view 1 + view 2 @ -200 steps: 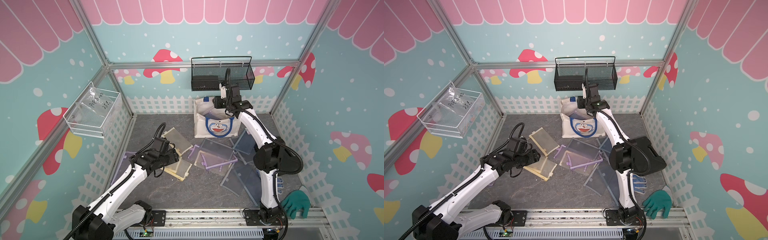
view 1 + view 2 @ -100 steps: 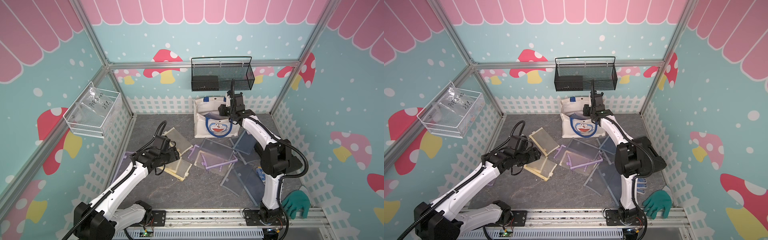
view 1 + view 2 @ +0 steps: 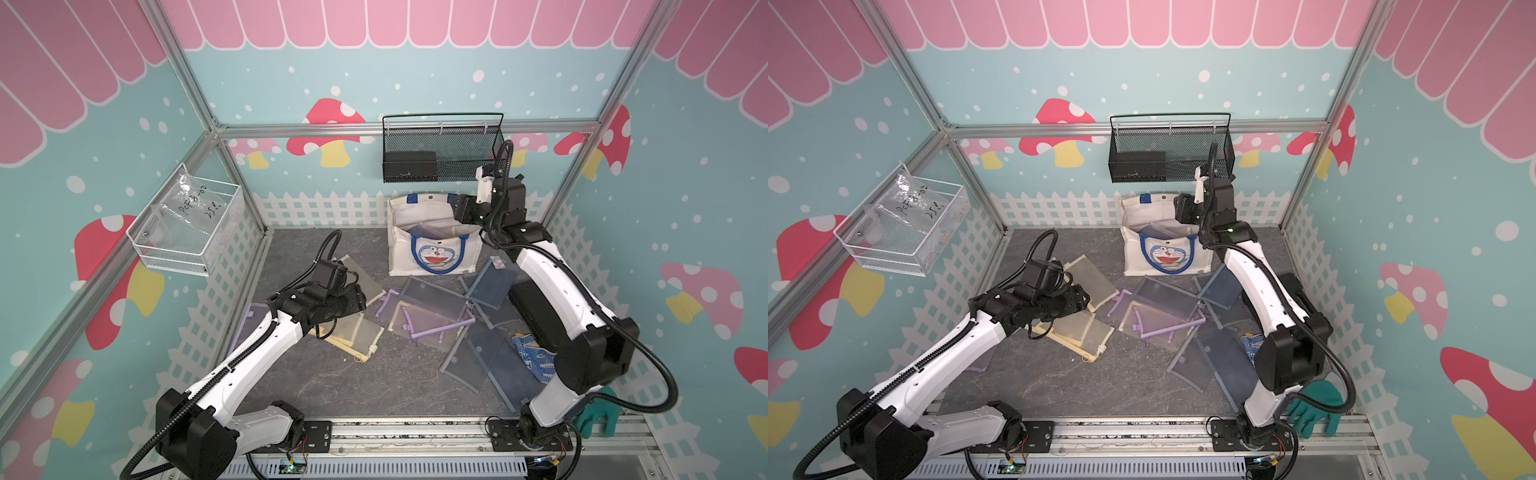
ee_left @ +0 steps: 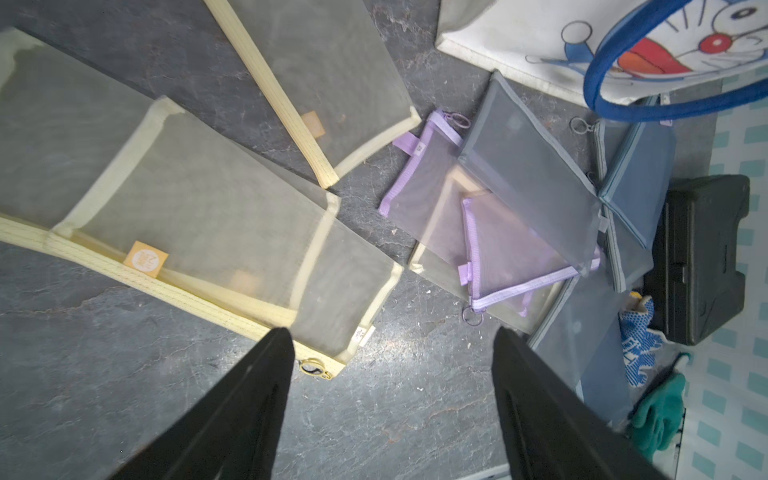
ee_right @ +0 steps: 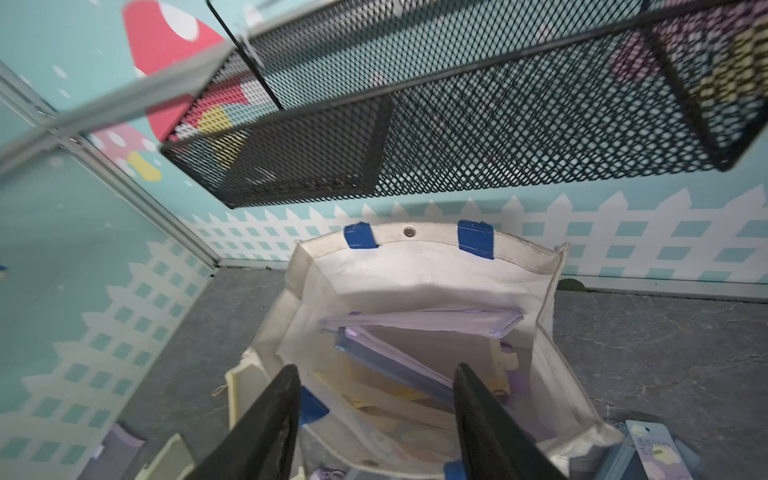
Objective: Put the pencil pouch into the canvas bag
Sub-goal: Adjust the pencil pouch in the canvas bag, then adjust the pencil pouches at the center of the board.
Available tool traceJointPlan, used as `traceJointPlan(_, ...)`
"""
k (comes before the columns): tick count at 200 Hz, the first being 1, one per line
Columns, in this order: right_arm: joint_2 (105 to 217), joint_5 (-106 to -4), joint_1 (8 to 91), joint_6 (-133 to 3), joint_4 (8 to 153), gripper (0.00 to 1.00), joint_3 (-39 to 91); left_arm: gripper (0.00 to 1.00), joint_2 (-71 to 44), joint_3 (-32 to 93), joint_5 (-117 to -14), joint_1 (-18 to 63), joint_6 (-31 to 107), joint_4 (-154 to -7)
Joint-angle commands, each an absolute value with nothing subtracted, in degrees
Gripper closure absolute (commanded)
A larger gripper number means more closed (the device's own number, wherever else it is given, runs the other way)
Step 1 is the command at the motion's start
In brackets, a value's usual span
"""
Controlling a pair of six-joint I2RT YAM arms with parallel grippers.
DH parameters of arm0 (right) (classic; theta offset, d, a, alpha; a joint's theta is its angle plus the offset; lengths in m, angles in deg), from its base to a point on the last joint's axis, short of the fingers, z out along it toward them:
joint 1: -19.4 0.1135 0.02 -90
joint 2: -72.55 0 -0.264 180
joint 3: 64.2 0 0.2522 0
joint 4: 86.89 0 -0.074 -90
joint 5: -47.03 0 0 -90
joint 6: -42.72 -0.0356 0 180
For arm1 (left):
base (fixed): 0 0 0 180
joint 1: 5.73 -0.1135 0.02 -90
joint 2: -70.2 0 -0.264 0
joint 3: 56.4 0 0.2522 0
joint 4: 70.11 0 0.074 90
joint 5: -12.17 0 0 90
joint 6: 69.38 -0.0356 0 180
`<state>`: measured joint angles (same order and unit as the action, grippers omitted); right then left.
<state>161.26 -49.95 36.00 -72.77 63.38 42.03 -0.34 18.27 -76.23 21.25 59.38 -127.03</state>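
**Right hand released over the open bag; left hand poised over the loose pouches**

Both top views show the canvas bag (image 3: 432, 253) standing upper centre of the frame, against the back fence and below the black wire-mesh basket (image 3: 442, 153). The right hand (image 3: 459, 212) hangs at the bag's right rim; in the right wrist view its two black fingers (image 5: 266, 419) stand spread with nothing between them, and below them the bag's mouth holds several mesh pouches, a purple-edged pouch (image 5: 419, 322) lying uppermost across the opening and a blue-edged one beneath it. A second ago this hand sat farther left over the middle of the mouth with its fingers drawn closer; it has since shifted right, towards the rim, and opened. Judgement: one pouch has just been let go into the bag, so that delivery is complete and the arm is free to withdraw.

The left hand (image 3: 355, 301) hovers centre left of the frame above the yellow-edged pouches (image 3: 353, 328) on the table (image 3: 365, 386), and has barely moved over the same second. The left wrist view shows its fingers (image 4: 257, 386) wide apart and empty, with the zip corner of one yellow-edged pouch (image 4: 216, 232) just beside one fingertip. Many pouches, purple and blue, remain scattered centre and right of the frame, so the task is only partly done; the yellow-edged pouch appears the likeliest next pick.
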Motion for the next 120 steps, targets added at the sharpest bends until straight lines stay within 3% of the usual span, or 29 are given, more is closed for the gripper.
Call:
traceJointPlan(1, 155.4, -56.9, 36.5, -70.8, 59.0, 0.37, 31.6, 0.23, -2.2, 19.7, -73.0, 23.6, 59.3, -126.3)
traceJointPlan(53, 142.7, -67.3, 37.6, -71.4, 58.4, 0.37, 3.3, 0.23, -9.2, 15.7, -63.8, 30.0, 64.3, -118.5)
traceJointPlan(120, 135.7, -64.4, 37.6, -85.6, 69.3, 0.36, -14.9, 0.27, -20.4, 13.7, -59.8, 32.8, 72.3, -100.2)
